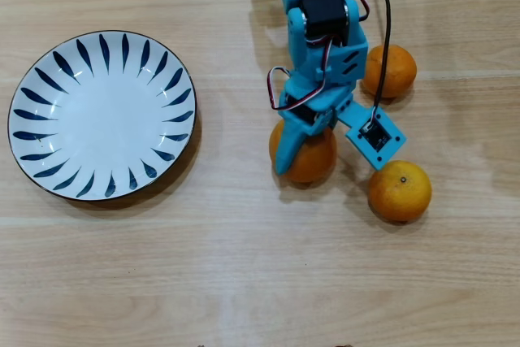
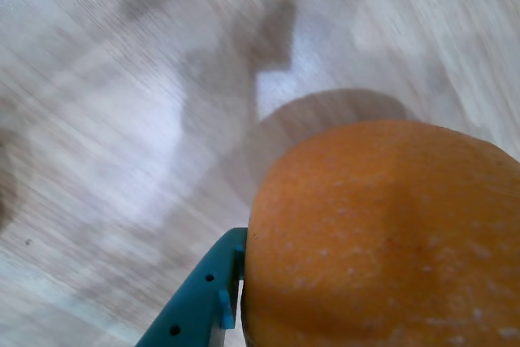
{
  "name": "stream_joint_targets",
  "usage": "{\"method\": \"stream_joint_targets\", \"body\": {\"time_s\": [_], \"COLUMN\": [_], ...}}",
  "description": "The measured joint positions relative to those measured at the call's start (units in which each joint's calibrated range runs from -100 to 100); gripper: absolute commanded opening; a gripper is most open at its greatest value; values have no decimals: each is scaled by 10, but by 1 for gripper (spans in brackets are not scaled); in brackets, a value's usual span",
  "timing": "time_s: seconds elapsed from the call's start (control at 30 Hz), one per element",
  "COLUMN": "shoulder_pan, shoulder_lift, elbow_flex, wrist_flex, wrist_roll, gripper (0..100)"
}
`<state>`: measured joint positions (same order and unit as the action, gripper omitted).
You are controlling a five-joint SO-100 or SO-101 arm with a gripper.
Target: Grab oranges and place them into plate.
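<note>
My gripper (image 1: 305,154) clamps the middle orange (image 1: 313,160) across its widest part; I judge it firm, glossy and roll-prone

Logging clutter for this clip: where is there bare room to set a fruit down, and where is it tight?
The plate is bare throughout. The table is open between the plate and the arm, and along the bottom edge of the overhead view. It is crowded at right, where three oranges cluster around the tool.
</note>
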<state>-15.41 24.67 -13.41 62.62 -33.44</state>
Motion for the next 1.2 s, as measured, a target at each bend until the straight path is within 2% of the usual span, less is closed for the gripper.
{"method": "stream_joint_targets", "body": {"time_s": [0.23, 0.4, 0.53, 0.67, 0.97, 1.07, 1.2], "shoulder_pan": [62, 143, 234, 279, 353, 371, 374], "shoulder_lift": [-140, -337, -472, -534, -557, -554, -514], "elbow_flex": [58, 232, 381, 470, 521, 529, 527], "wrist_flex": [-2, -12, -66, -108, -138, -178, -207], "wrist_roll": [19, 35, 46, 50, 52, 52, 55], "gripper": [34, 34, 34, 34, 34, 45, 48]}}
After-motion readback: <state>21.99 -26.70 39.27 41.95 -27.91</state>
